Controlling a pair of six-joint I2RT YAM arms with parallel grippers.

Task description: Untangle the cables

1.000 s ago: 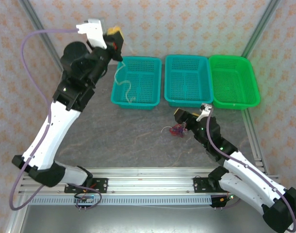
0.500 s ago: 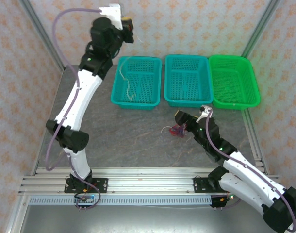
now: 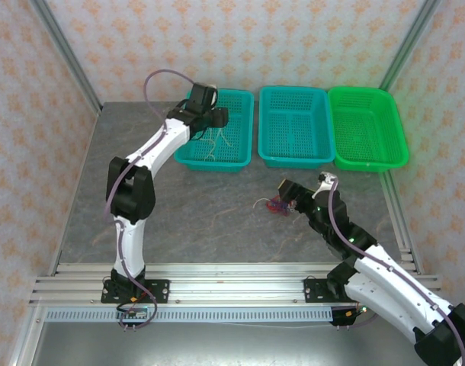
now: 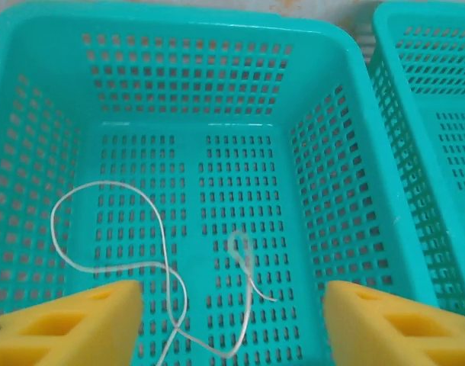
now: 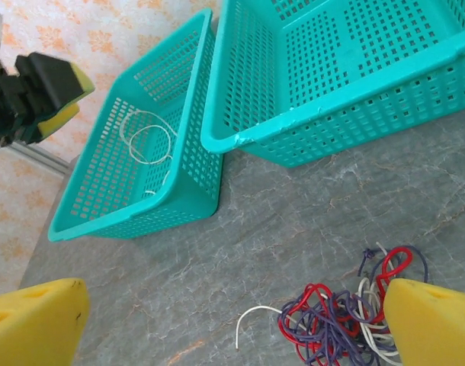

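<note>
- Nothing legible in any view: no words, labels, brand marks or numbers I can read.
- Small board (image 3: 136, 311) by the foot of my left arm: any print on it is too small to make out.

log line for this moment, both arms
left gripper: open over left basket | white cable: lying in it | right gripper: open by tangle | tangle: on table
</note>
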